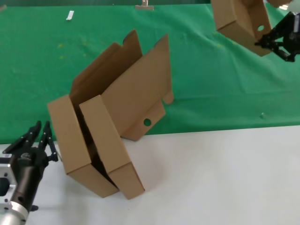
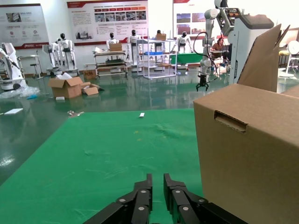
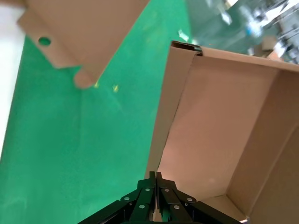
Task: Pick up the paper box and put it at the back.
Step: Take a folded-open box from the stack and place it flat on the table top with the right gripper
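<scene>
The paper box [image 1: 239, 21], brown cardboard with a small round hole, hangs tilted in the air over the green cloth [image 1: 211, 84] at the far right. My right gripper [image 1: 260, 44] is shut on the edge of its wall. In the right wrist view the gripper [image 3: 156, 176] pinches the wall beside the box's open inside [image 3: 224, 126], with green cloth below. My left gripper [image 1: 42, 124] is low at the near left over the white tabletop [image 1: 211, 178], slightly open and empty. In the left wrist view it [image 2: 157, 178] shows a narrow gap.
Two identical brown boxes [image 1: 108, 131] lean together as a pair at the cloth's front edge, just right of my left gripper; one fills the side of the left wrist view [image 2: 247, 154]. Their holed flap shows in the right wrist view [image 3: 79, 28]. A small white tag [image 1: 70, 15] lies far back.
</scene>
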Controlling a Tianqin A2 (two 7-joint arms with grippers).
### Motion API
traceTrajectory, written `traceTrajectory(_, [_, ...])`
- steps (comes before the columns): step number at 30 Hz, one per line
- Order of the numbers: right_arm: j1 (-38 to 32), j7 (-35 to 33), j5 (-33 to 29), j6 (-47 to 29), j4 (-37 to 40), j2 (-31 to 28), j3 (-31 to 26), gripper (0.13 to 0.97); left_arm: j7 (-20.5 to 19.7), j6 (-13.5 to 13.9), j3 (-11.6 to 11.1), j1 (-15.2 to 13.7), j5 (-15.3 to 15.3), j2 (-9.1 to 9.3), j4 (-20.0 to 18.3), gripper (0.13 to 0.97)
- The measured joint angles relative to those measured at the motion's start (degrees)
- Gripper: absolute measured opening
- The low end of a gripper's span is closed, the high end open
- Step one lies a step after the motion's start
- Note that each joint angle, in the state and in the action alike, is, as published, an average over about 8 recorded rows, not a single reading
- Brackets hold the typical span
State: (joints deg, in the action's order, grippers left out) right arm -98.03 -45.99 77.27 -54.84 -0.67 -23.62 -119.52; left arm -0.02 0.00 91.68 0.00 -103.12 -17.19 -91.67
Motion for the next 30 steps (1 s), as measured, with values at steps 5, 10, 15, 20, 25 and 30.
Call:
traceTrajectory(5, [-0.6, 5.9, -5.0, 1.9, 0.1, 2.5, -4.7, 0.152, 0.0, 0.0, 0.0, 0.0, 0.0, 0.00, 0.0, 0.205])
traceTrajectory(10, [0.7, 10.9, -8.7, 3.6, 0.1, 4.1, -8.1, 0.152, 0.0, 0.0, 0.0, 0.0, 0.0, 0.00, 0.0, 0.255])
traceTrajectory(15, [2.6, 13.0, -10.8, 5.2, 0.1, 4.7, -9.9, 0.152, 0.0, 0.0, 0.0, 0.0, 0.0, 0.00, 0.0, 0.338])
traceTrajectory(20, [4.7, 13.8, -11.9, 6.7, 0.1, 5.1, -10.8, 0.152, 0.0, 0.0, 0.0, 0.0, 0.0, 0.00, 0.0, 0.428])
traceTrajectory(25, [7.1, 14.5, -12.6, 8.5, 0.1, 6.1, -11.3, 0.152, 0.0, 0.0, 0.0, 0.0, 0.0, 0.00, 0.0, 0.552])
traceTrajectory(30, [9.2, 15.1, -12.8, 10.4, 0.1, 7.6, -11.3, 0.152, 0.0, 0.0, 0.0, 0.0, 0.0, 0.00, 0.0, 0.652])
